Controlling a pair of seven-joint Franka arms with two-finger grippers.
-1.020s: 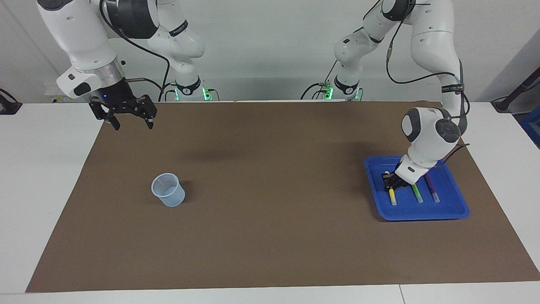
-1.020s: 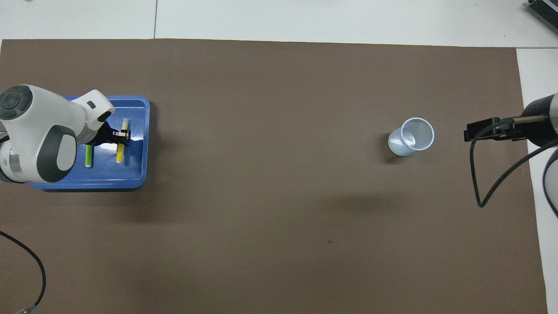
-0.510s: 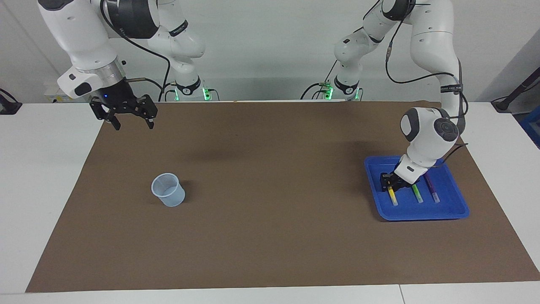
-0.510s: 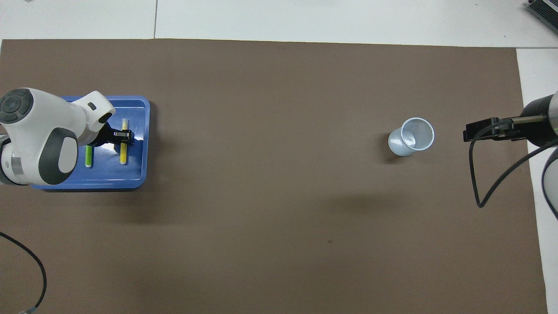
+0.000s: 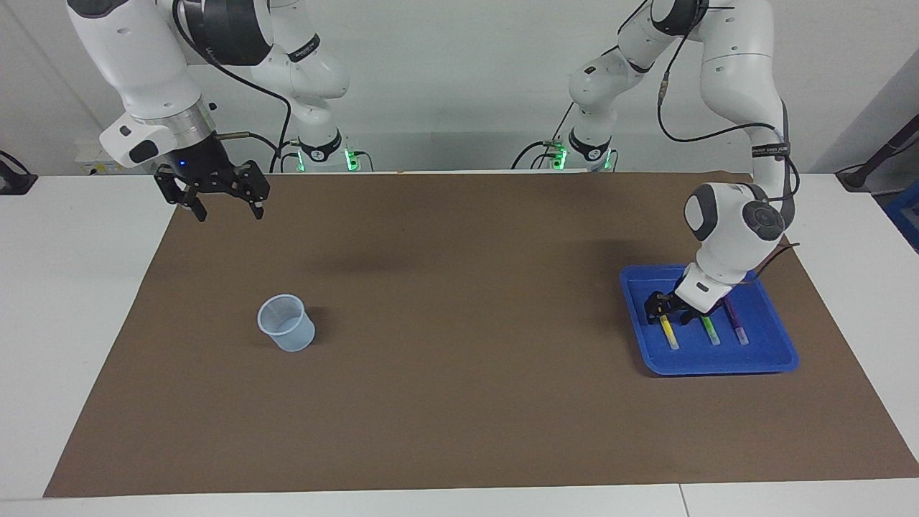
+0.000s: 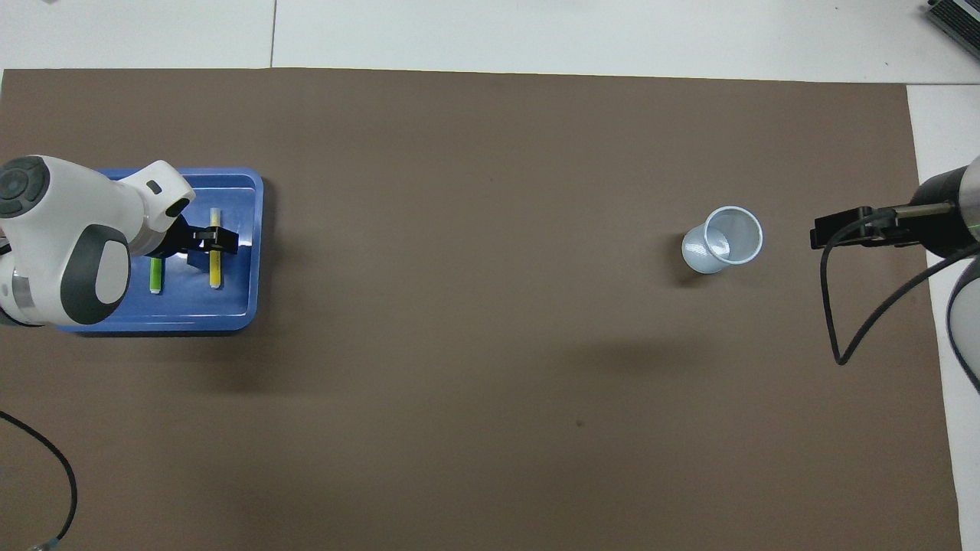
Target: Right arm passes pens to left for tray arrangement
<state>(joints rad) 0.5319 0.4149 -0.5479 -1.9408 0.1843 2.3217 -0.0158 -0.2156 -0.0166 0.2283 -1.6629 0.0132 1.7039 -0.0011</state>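
Pens [image 5: 707, 330] lie side by side in the tray [image 5: 779, 355], left gripper [image 5: 668, 307] jaws spread over the yellow one, right gripper [image 5: 224, 205] waiting, jaws spread.

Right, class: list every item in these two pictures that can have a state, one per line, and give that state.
Yellow pen: lying flat in the tray, under the left gripper.
Green pen: lying flat in the tray.
Purple pen: lying flat in the tray.
Tray: holds all three pens.
Cup: upright, looks empty.
Left gripper: open, low over the yellow pen.
Right gripper: open, empty, waiting raised over the mat's edge.
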